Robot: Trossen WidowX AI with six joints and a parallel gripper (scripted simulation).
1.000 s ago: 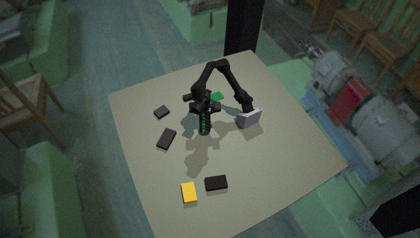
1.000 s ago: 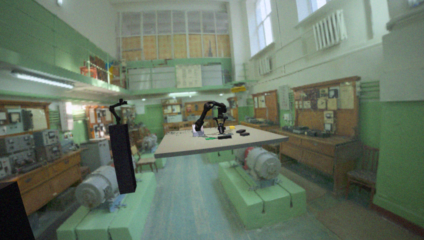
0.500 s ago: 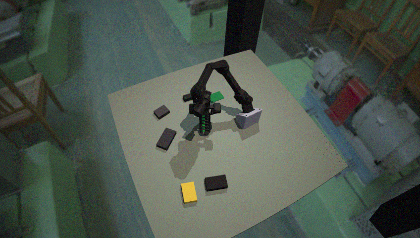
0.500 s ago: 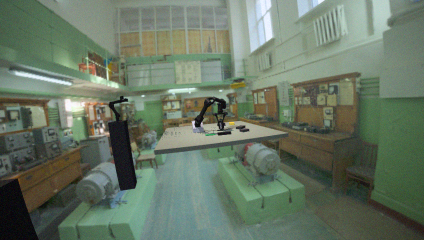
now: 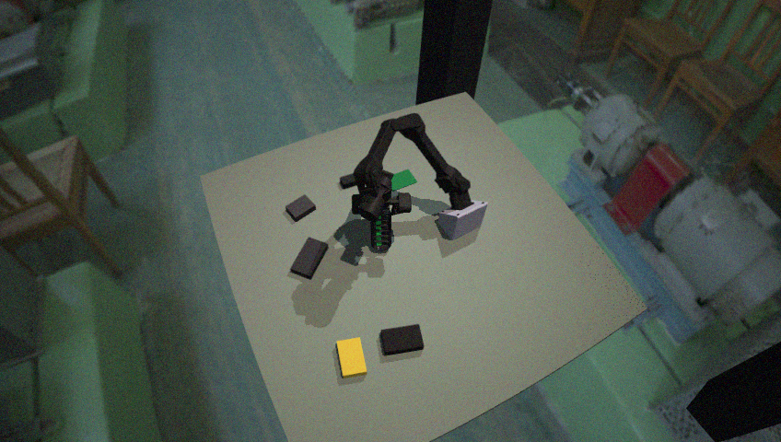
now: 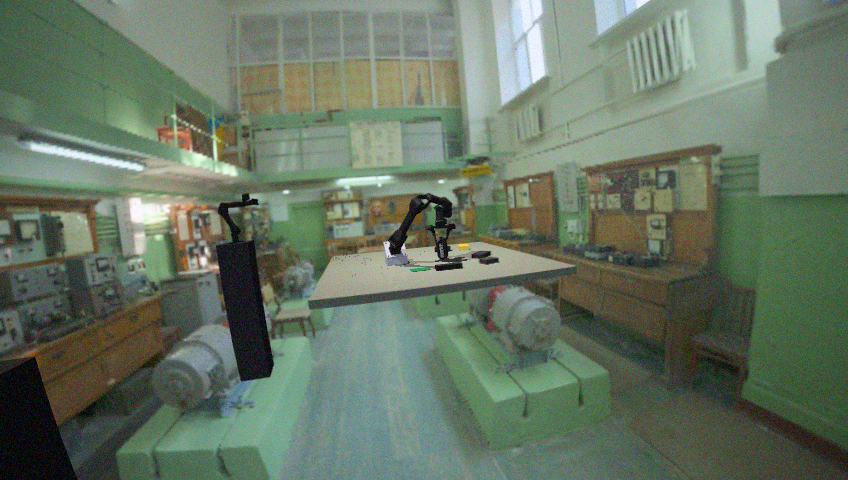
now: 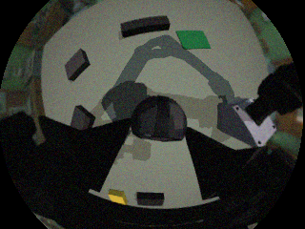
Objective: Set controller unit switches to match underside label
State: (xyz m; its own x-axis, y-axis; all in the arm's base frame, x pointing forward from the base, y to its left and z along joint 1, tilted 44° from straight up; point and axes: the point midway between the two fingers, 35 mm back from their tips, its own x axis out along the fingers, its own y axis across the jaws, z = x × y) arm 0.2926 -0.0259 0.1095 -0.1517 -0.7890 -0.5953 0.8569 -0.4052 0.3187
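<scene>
The dark grey controller unit [image 5: 381, 230] [image 6: 442, 249] hangs on end from my gripper [image 5: 381, 215] [image 7: 159, 133]. Its row of green-ended switches faces the top view. The fingers are shut on its upper part. Its lower end is close to the bench [image 5: 493, 307]; I cannot tell whether it touches. In the wrist view I see only the unit's dark end face [image 7: 159, 116] between the two fingers. The underside label is not visible in any view.
Dark blocks [image 5: 300, 207] [image 5: 308, 256] [image 5: 402, 339] and a yellow block [image 5: 350, 356] lie left of and in front of the arm. A green plate [image 5: 404, 179] [image 7: 193, 40] and a small dark block [image 5: 346, 180] lie behind it. The arm's grey base [image 5: 462, 218] stands to the right.
</scene>
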